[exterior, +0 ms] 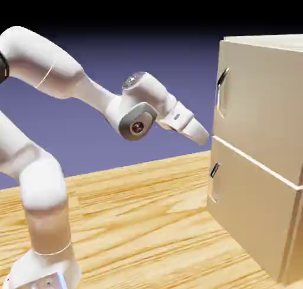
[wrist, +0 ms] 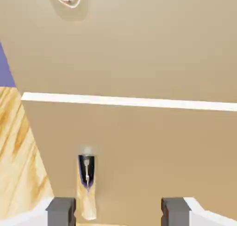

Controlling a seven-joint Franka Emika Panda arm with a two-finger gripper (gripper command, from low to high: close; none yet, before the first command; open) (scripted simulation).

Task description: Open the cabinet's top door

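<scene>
Currently white two-finger gripper point(exterior: 201, 134) spread open, empty, near but apart from big beige box cabinet point(exterior: 266, 157) at right on wooden table point(exterior: 148, 222); taller top door point(exterior: 260, 104) seemingly shut, arched silver handle point(exterior: 221, 92) untouched.

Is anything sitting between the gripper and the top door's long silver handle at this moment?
Nothing visible does. In the exterior view the gripper hangs in open air short of the cabinet, with the top door's handle above and beyond its tip. The hand view shows only the cabinet front ahead, open fingers holding nothing.
</scene>
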